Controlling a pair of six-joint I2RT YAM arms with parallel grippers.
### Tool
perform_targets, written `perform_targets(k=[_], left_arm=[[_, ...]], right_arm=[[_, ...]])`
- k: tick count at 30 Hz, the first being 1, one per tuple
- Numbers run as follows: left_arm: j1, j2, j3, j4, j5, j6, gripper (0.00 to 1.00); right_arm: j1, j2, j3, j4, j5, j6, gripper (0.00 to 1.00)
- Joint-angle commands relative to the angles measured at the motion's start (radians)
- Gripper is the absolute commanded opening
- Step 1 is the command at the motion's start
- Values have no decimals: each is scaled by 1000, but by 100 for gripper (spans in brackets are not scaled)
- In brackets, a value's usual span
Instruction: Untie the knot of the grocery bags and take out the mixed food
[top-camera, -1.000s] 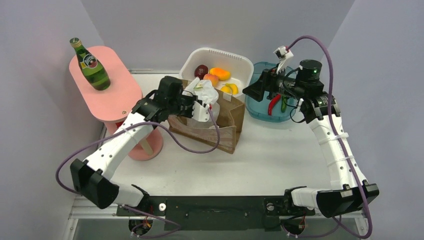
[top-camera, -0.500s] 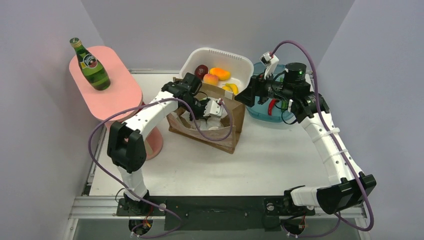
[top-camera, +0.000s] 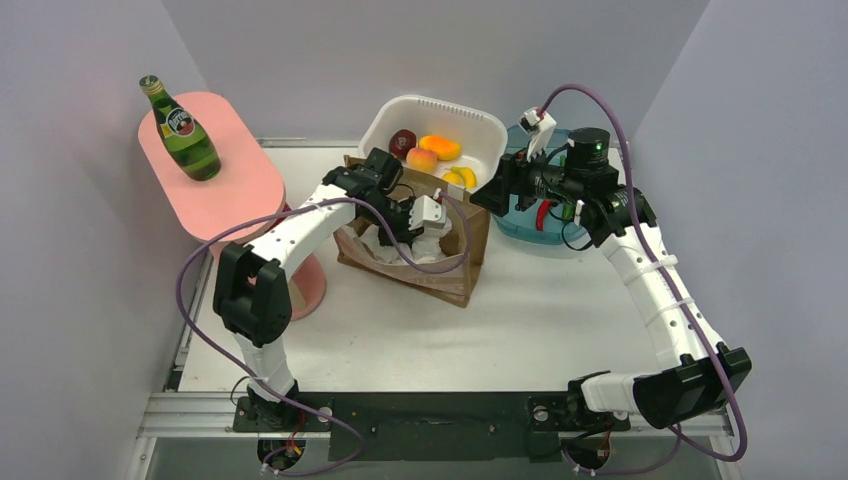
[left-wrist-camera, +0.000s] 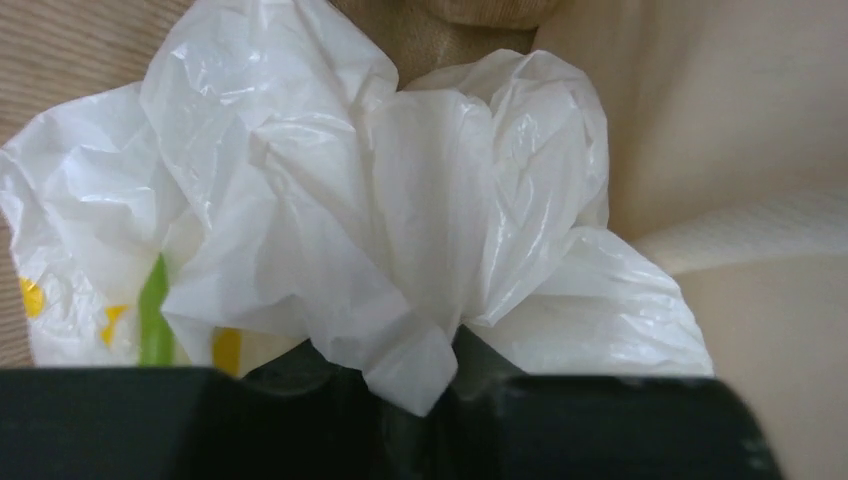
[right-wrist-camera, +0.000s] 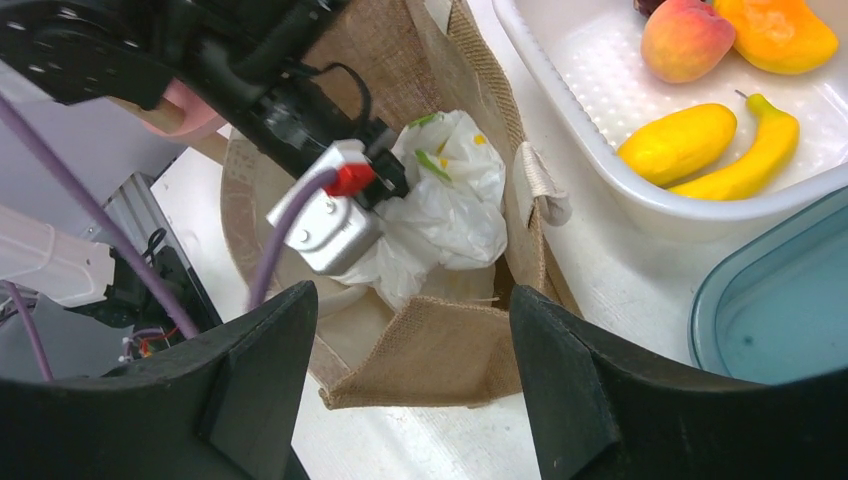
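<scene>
A fold of the grocery bags' crumpled white plastic is gripped in the left hand (left-wrist-camera: 415, 420), its fingers nearly together. The plastic, marked yellow and green, sits inside the brown bag (top-camera: 445, 275) on the tabletop (top-camera: 500, 320). The right hand (right-wrist-camera: 410, 310) hangs spread wide and empty above that bag's edge, near the white basket (right-wrist-camera: 600, 110).

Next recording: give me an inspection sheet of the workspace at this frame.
Surface: table, no spills seen.
Job's things: plastic bag in brown bag; bottle upright on pink stand; peach in basket; pepper in blue tub.
Clutter: yellow fruits in basket.
Grippers: left gripper in brown bag, plastic fold between its jaws; right gripper open, empty.
Cables: purple cable loops over brown bag.
Surroundings: grey walls.
</scene>
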Motion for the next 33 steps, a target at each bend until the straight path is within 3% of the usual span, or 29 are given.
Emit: perform_targets(k=[1,6,10,11,12,14,16,20,26,33], left_arm=[[3,-107,89,-45,41,-29,26],[8,-144,104,-53,90,-16,29],[6,-203,39,15,74,25,42],[5,-215,23,43,66,49,54],[3,-245,-18,62,45,55,83],[2,-293,-72,107,39,86,95],[3,-341,-103,140,39,89,99],[18,-429,-99,190,61,25,98],[59,-502,23,226,106,-121,98],[168,-575,91,410,98,-491,98]], right_arm=[[10,23,17,23,4,-12,66],[25,42,20,28,3,-10,66],[37,48,15,34,3,-11,66],[39,50,14,36,1,-10,66],[44,51,14,36,0,-10,66],[49,56,16,36,1,-11,66],[56,62,17,37,4,-14,66],[83,76,28,40,26,-29,65],[162,106,89,29,124,-92,62],[288,204,182,-24,274,-212,55]])
